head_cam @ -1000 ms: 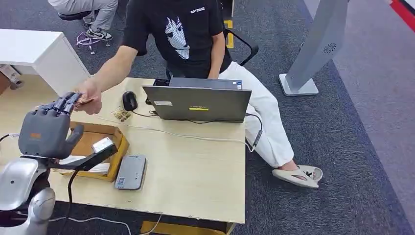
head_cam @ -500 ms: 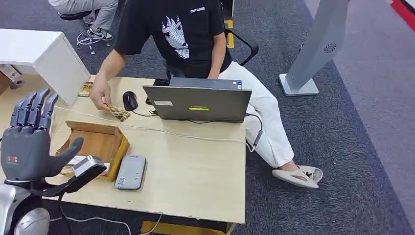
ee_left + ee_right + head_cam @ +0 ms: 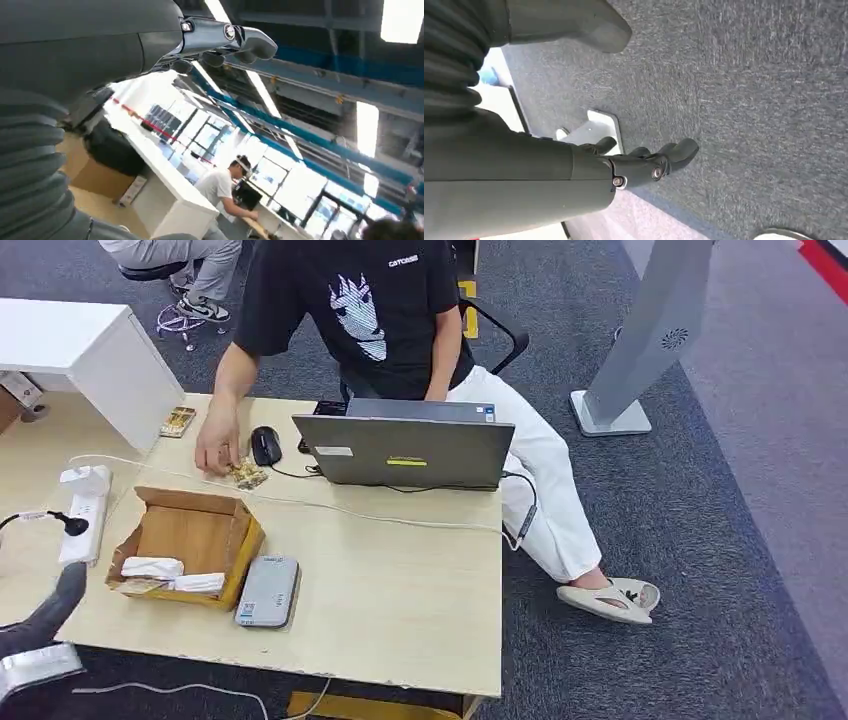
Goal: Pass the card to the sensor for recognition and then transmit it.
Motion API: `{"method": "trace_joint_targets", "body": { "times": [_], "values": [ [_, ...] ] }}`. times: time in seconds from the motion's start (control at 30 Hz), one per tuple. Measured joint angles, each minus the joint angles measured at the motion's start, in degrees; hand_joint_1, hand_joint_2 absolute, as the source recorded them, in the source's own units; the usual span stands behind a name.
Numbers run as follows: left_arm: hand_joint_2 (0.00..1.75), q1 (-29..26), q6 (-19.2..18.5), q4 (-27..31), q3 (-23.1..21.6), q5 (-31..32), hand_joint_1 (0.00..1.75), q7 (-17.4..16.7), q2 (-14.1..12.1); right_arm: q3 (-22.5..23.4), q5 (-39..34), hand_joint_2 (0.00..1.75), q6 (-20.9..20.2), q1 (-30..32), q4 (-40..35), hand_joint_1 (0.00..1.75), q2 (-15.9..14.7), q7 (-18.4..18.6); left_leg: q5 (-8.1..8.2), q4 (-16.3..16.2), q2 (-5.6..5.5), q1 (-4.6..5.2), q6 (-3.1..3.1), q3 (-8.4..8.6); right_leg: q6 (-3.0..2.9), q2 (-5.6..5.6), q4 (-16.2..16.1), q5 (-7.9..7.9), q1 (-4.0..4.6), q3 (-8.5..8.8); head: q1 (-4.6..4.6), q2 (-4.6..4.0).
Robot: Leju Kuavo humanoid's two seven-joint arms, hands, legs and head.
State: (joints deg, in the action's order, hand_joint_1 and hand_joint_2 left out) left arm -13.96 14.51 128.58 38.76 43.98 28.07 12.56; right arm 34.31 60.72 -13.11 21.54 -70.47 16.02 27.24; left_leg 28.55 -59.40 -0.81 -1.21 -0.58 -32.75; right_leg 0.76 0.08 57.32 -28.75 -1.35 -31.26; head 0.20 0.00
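Observation:
A patterned card [image 3: 178, 421] lies on the wooden table [image 3: 400, 600] beside the white cabinet, far from my hands. The grey flat sensor [image 3: 268, 591] sits near the table's front edge, right of the cardboard box [image 3: 185, 540]. My left hand [image 3: 45, 615] is low at the table's front left corner, and just a dark part of it is visible there. In the left wrist view this hand [image 3: 150, 45] has its fingers [image 3: 240, 40] stretched out and holds nothing. My right hand [image 3: 624, 170] hangs over the carpet, fingers apart and empty.
A seated person in a black shirt [image 3: 360, 310] rests a hand [image 3: 218, 448] on a small pile of cards [image 3: 246, 475] next to a mouse [image 3: 265, 445]. A laptop [image 3: 405, 450], a power strip [image 3: 82, 512] and cables lie on the table.
The person took the card from my raised left hand and laid it by the cabinet. My left hand then dropped down and back off the table. The person's hand moved to the card pile.

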Motion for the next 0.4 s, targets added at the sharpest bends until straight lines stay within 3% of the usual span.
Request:
{"method": "trace_joint_targets", "body": {
  "times": [0.13,0.27,0.4],
  "values": [
    [1.75,-1.3,5.9,-1.7,5.2,-4.2,0.00,-5.9,3.4,-2.3,-2.7,1.75,0.4,0.9,-1.0,0.00,0.0,1.9,0.01,0.0,0.01,-0.01,0.01,0.03,0.01,-0.01,0.0,-0.02,0.00,-0.03,0.00,0.00],
    [1.75,-2.0,7.4,-4.6,7.8,-3.9,0.00,-7.7,5.3,-3.7,-3.1,1.75,0.5,1.5,-1.7,0.00,0.0,2.8,0.00,0.0,0.00,-0.02,0.00,0.04,0.01,-0.03,0.0,-0.02,0.01,-0.02,0.02,0.00],
    [1.75,-1.8,12.6,-8.4,10.3,-4.4,0.00,-10.8,6.2,-4.7,-3.0,1.75,0.7,1.9,-2.3,0.00,0.0,3.6,-0.01,0.0,0.01,-0.01,0.00,0.06,0.01,-0.01,0.0,0.00,0.01,0.03,0.02,0.00]
  ]
}}
